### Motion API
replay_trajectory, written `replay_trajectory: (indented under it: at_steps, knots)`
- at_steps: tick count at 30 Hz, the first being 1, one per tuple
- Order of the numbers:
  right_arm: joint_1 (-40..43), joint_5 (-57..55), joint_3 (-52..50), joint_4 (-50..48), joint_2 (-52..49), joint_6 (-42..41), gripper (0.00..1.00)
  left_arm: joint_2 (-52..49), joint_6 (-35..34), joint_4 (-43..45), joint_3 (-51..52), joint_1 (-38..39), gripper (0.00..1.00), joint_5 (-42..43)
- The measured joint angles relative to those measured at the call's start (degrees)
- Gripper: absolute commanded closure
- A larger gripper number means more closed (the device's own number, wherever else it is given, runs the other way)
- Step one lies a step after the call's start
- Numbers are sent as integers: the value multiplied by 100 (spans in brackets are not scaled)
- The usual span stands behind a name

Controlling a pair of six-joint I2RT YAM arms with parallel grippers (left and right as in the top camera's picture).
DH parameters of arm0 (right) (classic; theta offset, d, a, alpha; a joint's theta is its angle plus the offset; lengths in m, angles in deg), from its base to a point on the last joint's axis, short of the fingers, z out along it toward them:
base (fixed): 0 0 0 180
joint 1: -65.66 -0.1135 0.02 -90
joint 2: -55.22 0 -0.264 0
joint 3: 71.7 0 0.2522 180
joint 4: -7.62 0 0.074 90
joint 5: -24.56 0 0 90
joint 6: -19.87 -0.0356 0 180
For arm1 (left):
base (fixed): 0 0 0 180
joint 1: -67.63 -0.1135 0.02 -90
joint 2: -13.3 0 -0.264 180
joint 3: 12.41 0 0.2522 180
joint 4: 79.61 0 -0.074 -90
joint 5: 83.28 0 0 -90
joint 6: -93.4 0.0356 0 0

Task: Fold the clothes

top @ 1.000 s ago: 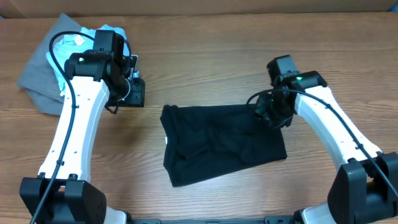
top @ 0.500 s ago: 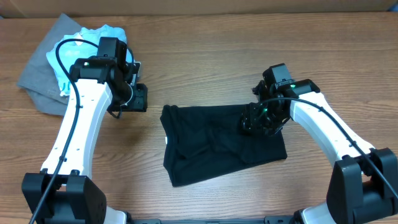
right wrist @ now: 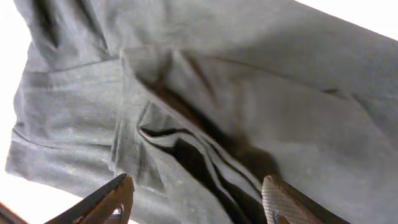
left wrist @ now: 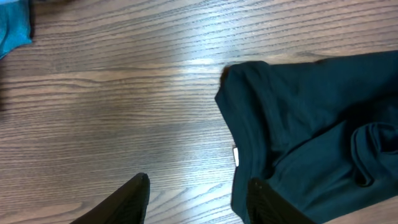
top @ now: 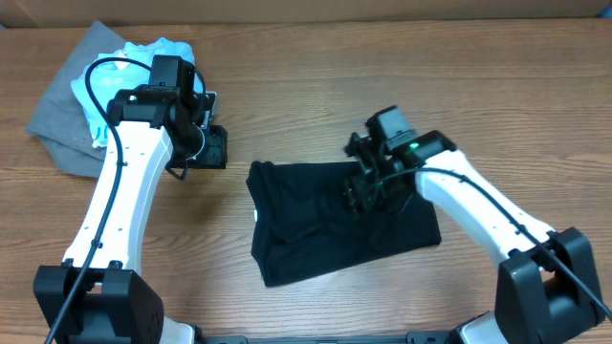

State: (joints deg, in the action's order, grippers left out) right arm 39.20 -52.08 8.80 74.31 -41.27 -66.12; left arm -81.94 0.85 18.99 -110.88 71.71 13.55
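The clothes, a black T-shirt [top: 316, 229], lie crumpled and partly folded at the middle of the table. My right gripper [top: 368, 186] hangs over the shirt's upper right part. In the right wrist view the right gripper [right wrist: 198, 186] is open, and below it lies a creased fold of the shirt [right wrist: 261, 93]. My left gripper [top: 212, 148] is left of the shirt, apart from it. In the left wrist view the left gripper [left wrist: 198, 190] is open over bare wood. The shirt's edge [left wrist: 298, 124] and its white tag [left wrist: 236, 155] lie by the right finger.
A light blue T-shirt [top: 158, 50] lies on a grey garment [top: 57, 119] at the table's back left, behind my left arm. A corner of the blue shirt [left wrist: 12, 28] shows in the left wrist view. Wooden table [top: 316, 96] surrounds the black shirt.
My right gripper has moved left from the shirt's right edge to above its upper middle, and its jaws have opened wider. The left arm shifted slightly, then stayed still.
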Motion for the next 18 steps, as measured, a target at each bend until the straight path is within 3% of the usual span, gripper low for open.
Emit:
replay_trajectory:
  at_steps: [6, 18]
  knots:
    - [-516, -431, -2, 109, -503, -48, 39, 0, 0, 0, 0, 0, 47, 2]
    - [-1611, -1027, -2, 256, -634, -645, 40, 0, 0, 20, 0, 0, 47, 2]
